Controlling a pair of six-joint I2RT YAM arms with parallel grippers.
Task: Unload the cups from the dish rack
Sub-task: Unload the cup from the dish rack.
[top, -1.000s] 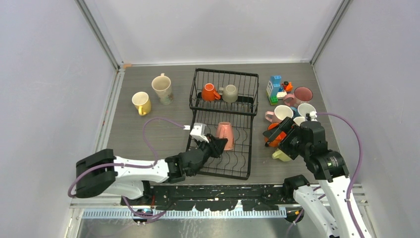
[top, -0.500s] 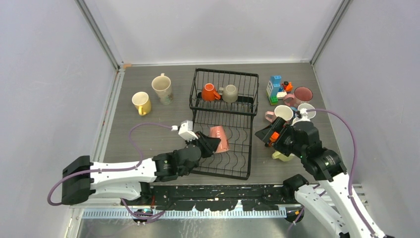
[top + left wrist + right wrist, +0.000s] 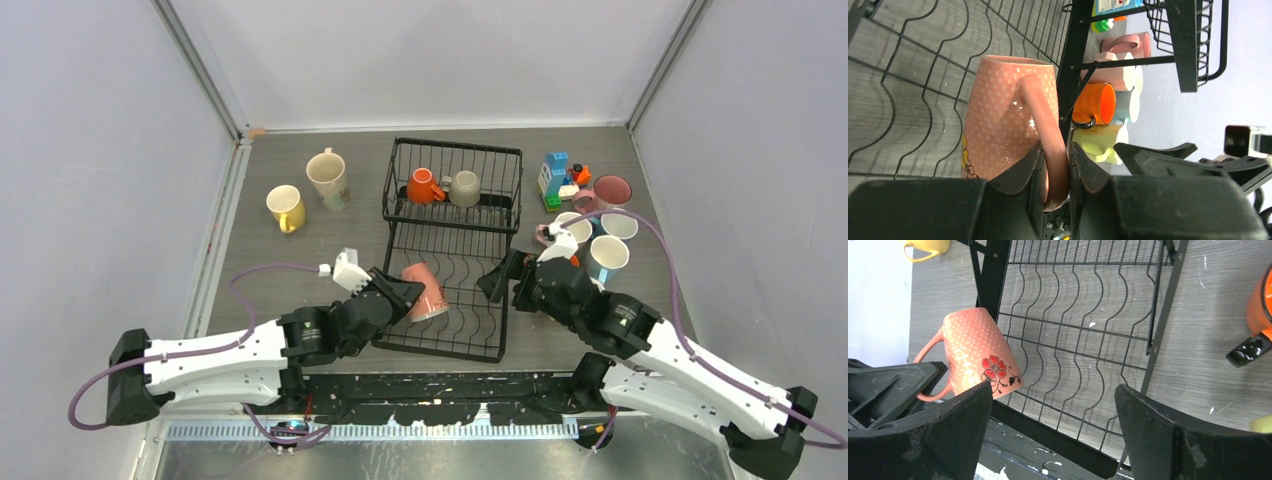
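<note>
My left gripper (image 3: 400, 293) is shut on the handle of a pink patterned cup (image 3: 424, 291), held tilted just above the near left corner of the black wire dish rack (image 3: 500, 250). The left wrist view shows the handle (image 3: 1050, 150) pinched between both fingers. The cup also shows in the right wrist view (image 3: 975, 352). My right gripper (image 3: 500, 278) is open and empty over the rack's right edge. An orange cup (image 3: 424, 187) and a grey-beige cup (image 3: 463, 188) sit in the tall basket section.
A yellow cup (image 3: 285, 207) and a cream cup (image 3: 327, 178) stand on the table left of the rack. Several cups (image 3: 600, 235) cluster right of the rack beside a toy-block figure (image 3: 558, 179). Walls enclose the table on three sides.
My left gripper has pulled the pink cup toward the rack's near left corner and tilted it. My right arm has swung left from the cup cluster to the rack's right edge.
</note>
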